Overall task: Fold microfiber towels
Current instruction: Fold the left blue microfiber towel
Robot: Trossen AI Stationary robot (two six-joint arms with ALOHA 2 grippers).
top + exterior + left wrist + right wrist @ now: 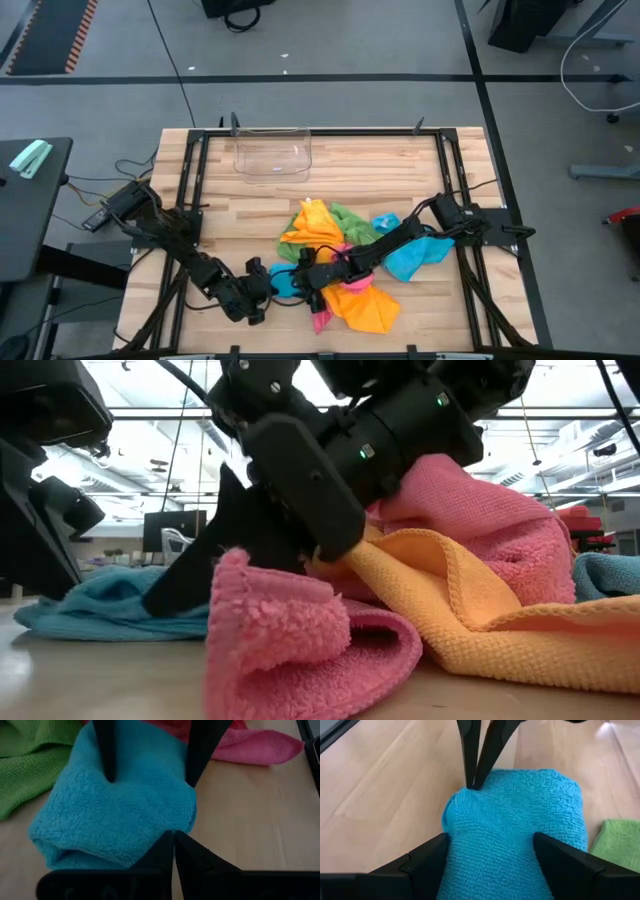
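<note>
Two end effectors on blue towel [515, 820]

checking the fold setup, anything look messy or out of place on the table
Yes: the bright microfiber towels lie in a crumpled, overlapping heap at the table's near middle, none laid flat. The left gripper is shut at the edge of a folded blue towel, with the open right gripper straddling it. The clear plastic bin stands apart.

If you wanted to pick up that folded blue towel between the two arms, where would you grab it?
Probably at its free edge, coming in low and level from the table side. The blue towel lies folded into a thick soft pad, so an edge gives thin layers to pinch. The left gripper is shut right at one edge; the right gripper stands open astride the opposite end.
</note>
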